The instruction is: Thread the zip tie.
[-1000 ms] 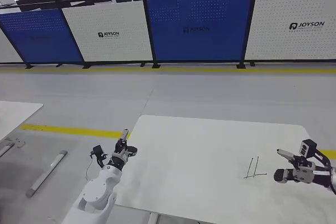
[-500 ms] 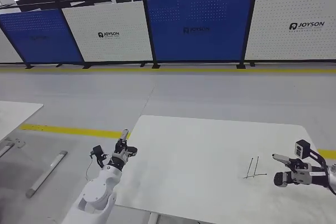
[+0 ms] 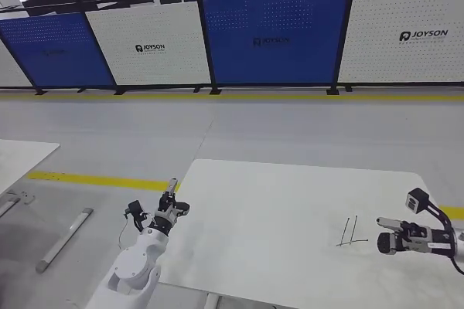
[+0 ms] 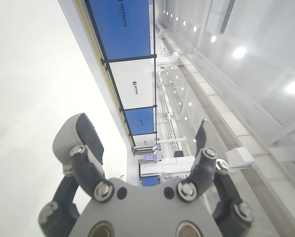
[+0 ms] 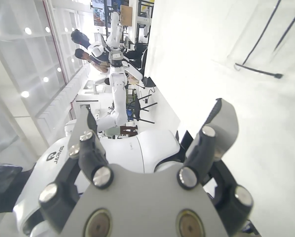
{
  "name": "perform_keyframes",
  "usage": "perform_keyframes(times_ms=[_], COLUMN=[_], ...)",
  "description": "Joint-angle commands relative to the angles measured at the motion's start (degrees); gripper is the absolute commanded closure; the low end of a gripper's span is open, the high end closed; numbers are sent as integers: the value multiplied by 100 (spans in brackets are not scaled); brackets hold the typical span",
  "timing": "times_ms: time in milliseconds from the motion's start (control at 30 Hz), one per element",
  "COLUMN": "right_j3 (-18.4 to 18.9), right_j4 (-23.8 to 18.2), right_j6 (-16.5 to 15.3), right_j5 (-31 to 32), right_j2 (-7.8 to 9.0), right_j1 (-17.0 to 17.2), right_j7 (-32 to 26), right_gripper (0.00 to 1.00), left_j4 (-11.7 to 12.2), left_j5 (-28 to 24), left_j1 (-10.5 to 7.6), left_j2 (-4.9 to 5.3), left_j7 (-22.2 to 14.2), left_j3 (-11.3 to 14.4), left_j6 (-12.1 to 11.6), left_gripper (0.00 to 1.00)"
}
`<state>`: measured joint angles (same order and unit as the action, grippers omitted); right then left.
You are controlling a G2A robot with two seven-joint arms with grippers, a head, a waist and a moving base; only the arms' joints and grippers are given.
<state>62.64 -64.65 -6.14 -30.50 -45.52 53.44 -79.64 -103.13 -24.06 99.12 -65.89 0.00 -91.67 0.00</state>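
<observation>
Three thin black zip ties (image 3: 352,230) lie on the white table (image 3: 271,224) near its right side: two side by side and one across their near ends. The right wrist view shows the zip ties (image 5: 263,28) ahead of the fingers. My right gripper (image 3: 380,232) hovers just right of them, open and holding nothing; in its own wrist view the right gripper (image 5: 152,114) shows a wide gap. At the table's left edge, far from the ties, my left gripper (image 3: 171,188) is open too, and the left wrist view shows the left gripper (image 4: 141,124) with nothing in it.
Blue and white partition panels (image 3: 271,42) stand behind a yellow floor line (image 3: 100,180). Another white table (image 3: 11,158) stands off to the left. The white table (image 5: 199,50) surface around the ties is bare.
The right arm's wrist has shifted a little and turned, keeping its gripper at the same height beside the zip ties. The left arm and the zip ties have stayed still.
</observation>
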Motion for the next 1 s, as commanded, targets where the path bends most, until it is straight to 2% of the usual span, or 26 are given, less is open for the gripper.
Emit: perform_keyframes(times_ms=[0,533,567,633,700,833,967], right_j3=[-27,-27,15,133,230,270,72], right_j4=[22,22,1,-22,-91,-61,313], right_j6=[22,22,-77,-603,-1119,-1331,-1226], right_j5=[6,6,-64,-213,-101,-187,-132], right_j2=[-1,-1,-4,-6,8,0,-95], right_j1=[-25,-25,-28,125,315,440,218], right_j7=[0,0,63,298,532,439,413], right_gripper=[0,0,0,0,0,0,0], left_j4=[0,0,0,0,0,0,0], left_j5=[0,0,0,0,0,0,0], left_j1=[0,0,0,0,0,0,0], left_j2=[0,0,0,0,0,0,0], left_j7=[0,0,0,0,0,0,0], left_j3=[0,0,0,0,0,0,0], left_j6=[0,0,0,0,0,0,0], left_gripper=[0,0,0,0,0,0,0])
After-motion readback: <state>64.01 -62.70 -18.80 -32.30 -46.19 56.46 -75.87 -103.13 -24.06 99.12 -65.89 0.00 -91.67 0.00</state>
